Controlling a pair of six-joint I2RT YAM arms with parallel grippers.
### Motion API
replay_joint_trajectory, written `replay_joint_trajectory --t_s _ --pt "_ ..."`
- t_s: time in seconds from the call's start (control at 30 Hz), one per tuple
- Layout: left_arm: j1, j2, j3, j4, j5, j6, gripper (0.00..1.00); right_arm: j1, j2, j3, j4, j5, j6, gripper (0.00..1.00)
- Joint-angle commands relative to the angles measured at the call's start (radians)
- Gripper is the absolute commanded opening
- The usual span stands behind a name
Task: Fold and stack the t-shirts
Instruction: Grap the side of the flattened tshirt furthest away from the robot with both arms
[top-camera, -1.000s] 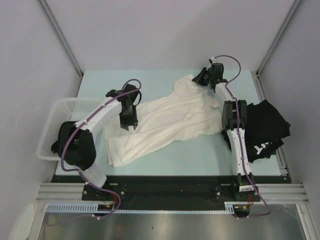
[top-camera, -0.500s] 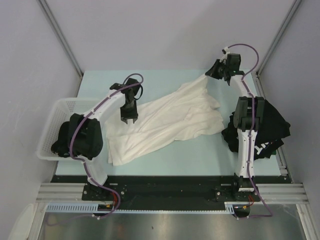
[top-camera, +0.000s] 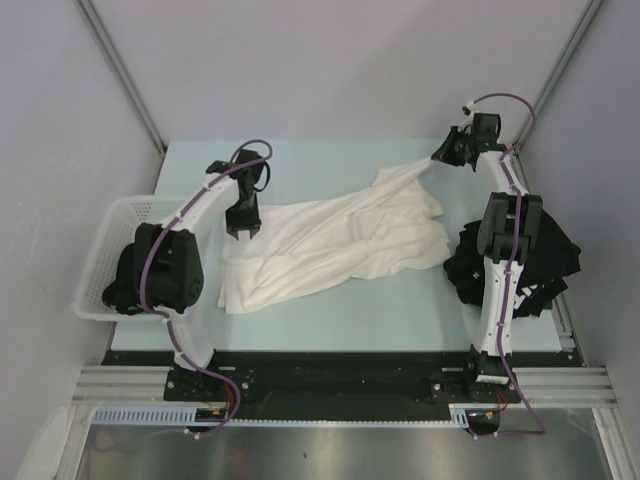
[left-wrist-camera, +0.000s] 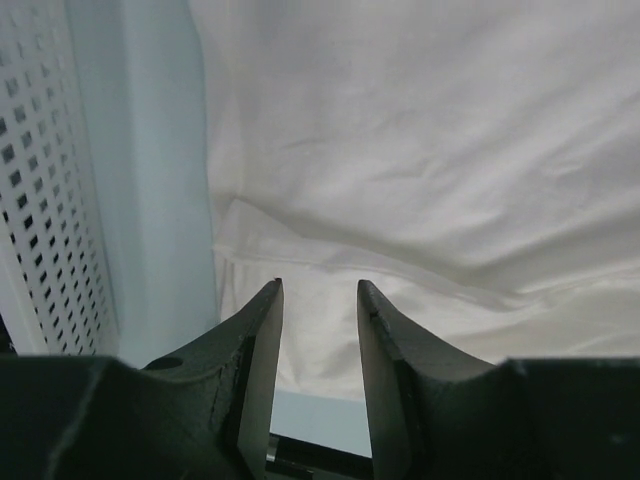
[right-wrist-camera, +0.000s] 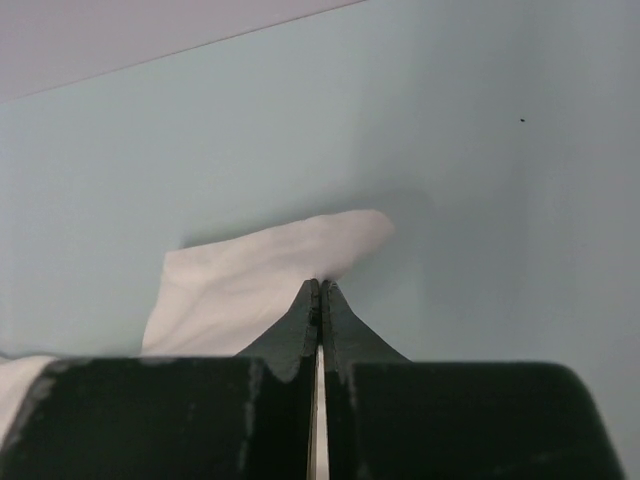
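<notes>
Right wrist: t-shirt (right-wrist-camera: 262, 268) corner (cream) in tool (right-wrist-camera: 319, 286)

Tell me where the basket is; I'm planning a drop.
Top view: the basket sits at the table's left edge, left of the white shirt, beside the left arm.

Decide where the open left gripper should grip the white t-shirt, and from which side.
Probably the left edge of the white t-shirt, lying flat with bare table beside it: come down from above on the basket side. The right gripper pinches the opposite far corner, so this would stretch it flat.
</notes>
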Motion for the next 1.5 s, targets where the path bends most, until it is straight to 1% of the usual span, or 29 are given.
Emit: replay_joint_trajectory --t_s 0.0,0.13,0.17,0.23,0.27,0.33,0.37,0.4,0.47,0.53,0.73,0.9,0.93,0.97,1.03,1.07,1.1,1.3,1.47 --pt "0.050 0.062 0.093 0.067 -0.092 0.039 0.41 -0.001 -0.035 0.007 0.011 -0.008 -0.017 0.00" --pt "0.116 0.177 0.200 0.078 -0.095 0.036 0.42 0.005 -0.045 -0.005 -0.001 -0.014 -0.029 0.00" --pt "0.126 0.228 0.258 0.079 -0.087 0.038 0.43 0.005 -0.054 -0.009 -0.001 -0.016 -0.034 0.00" --pt "0.152 0.280 0.320 0.079 -0.077 0.048 0.46 0.004 -0.063 -0.025 -0.001 -0.014 -0.035 0.00" --pt "0.160 0.317 0.399 0.061 -0.081 0.048 0.46 0.004 -0.072 -0.029 -0.003 -0.014 -0.041 0.00" --pt "0.183 0.424 0.491 0.029 -0.075 0.053 0.47 0.002 -0.077 -0.032 -0.007 -0.014 -0.045 0.00" --pt "0.189 0.456 0.583 0.001 -0.074 0.057 0.47 0.001 -0.081 -0.037 -0.010 -0.016 -0.049 0.00" --pt "0.197 0.513 0.620 -0.006 -0.066 0.065 0.47 -0.002 -0.085 -0.039 -0.010 -0.017 -0.051 0.00" --pt "0.203 0.552 0.708 -0.017 -0.064 0.082 0.48 -0.004 -0.088 -0.042 -0.012 -0.020 -0.051 0.00" --pt "0.211 0.592 0.746 -0.013 -0.051 0.090 0.48 -0.007 -0.094 -0.043 -0.012 -0.022 -0.051 0.00" --pt "0.238 0.628 0.734 0.012 -0.008 0.068 0.50 -0.010 -0.101 -0.049 -0.012 -0.028 -0.051 0.00" --pt "0.243 0.635 0.716 0.015 0.018 0.051 0.49 -0.013 -0.106 -0.051 -0.010 -0.036 -0.045 0.00" --pt "0.243 0.635 0.711 0.018 0.020 0.050 0.47 -0.016 -0.106 -0.051 -0.009 -0.037 -0.042 0.00" --pt "0.243 0.633 0.704 0.023 0.023 0.048 0.40 -0.016 -0.108 -0.052 -0.007 -0.039 -0.040 0.00" --pt "0.245 0.629 0.685 0.032 0.032 0.045 0.21 -0.018 -0.109 -0.052 -0.007 -0.040 -0.037 0.00" --pt "0.245 0.629 0.679 0.032 0.032 0.039 0.07 -0.018 -0.111 -0.055 -0.007 -0.040 -0.038 0.00" --pt "0.245 0.624 0.668 0.032 0.037 0.035 0.01 -0.019 -0.112 -0.058 -0.004 -0.042 -0.038 0.00" --pt "0.245 0.577 0.599 0.046 0.040 0.024 0.00 -0.021 -0.115 -0.066 0.005 -0.053 -0.026 0.00" --pt "0.245 0.506 0.590 0.056 0.014 0.019 0.00 -0.021 -0.121 -0.069 0.016 -0.054 -0.014 0.00"
